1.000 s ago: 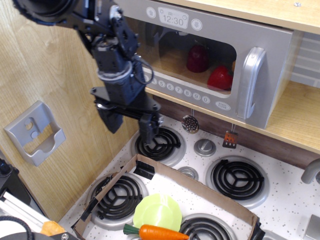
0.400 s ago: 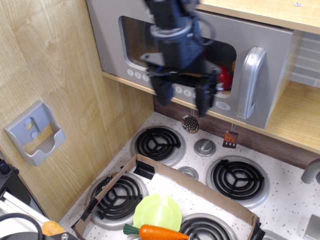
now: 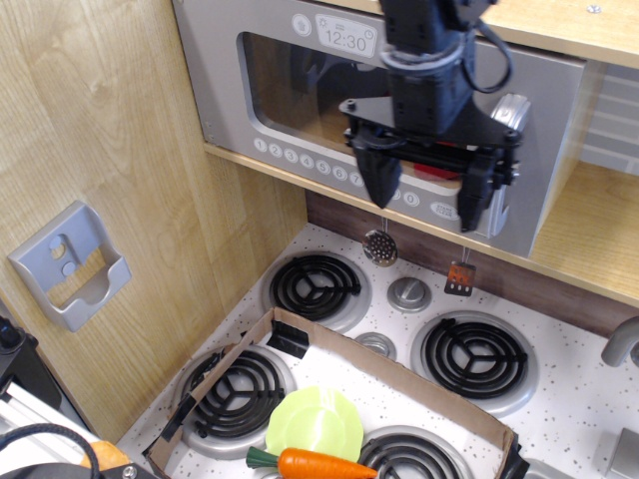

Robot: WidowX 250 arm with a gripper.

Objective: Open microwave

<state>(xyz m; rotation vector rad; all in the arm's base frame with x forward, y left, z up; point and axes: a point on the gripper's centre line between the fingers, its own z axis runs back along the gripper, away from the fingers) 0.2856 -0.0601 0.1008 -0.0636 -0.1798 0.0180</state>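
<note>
Gripper (image 3: 427, 192) is hanging in front of the microwave (image 3: 250, 100), jaws spread wide and holding nothing, fingers pointing down. Left finger (image 3: 380, 180) is overlapping the row of white number buttons (image 3: 319, 167) under the window; right finger (image 3: 471, 198) is sitting just left of the silver handle (image 3: 507, 160), contact not clear from this angle. Arm is blocking the right half of the window but not the clock display (image 3: 344, 38), which is reading 12:30. Microwave is sitting on the wooden shelf (image 3: 589, 244) above the stove surface (image 3: 579, 394), door looking closed, handle at the door's right edge. Below: four black coil burners, a silver knob (image 3: 408, 293) between the back two, and a small strainer (image 3: 379, 247) hanging on the backsplash. A cardboard tray (image 3: 394, 371) is lying across the front burners with a green plate (image 3: 314, 424) and a carrot (image 3: 324, 465) in it. A grey bracket (image 3: 72, 264) is mounted on the left wood panel.
</note>
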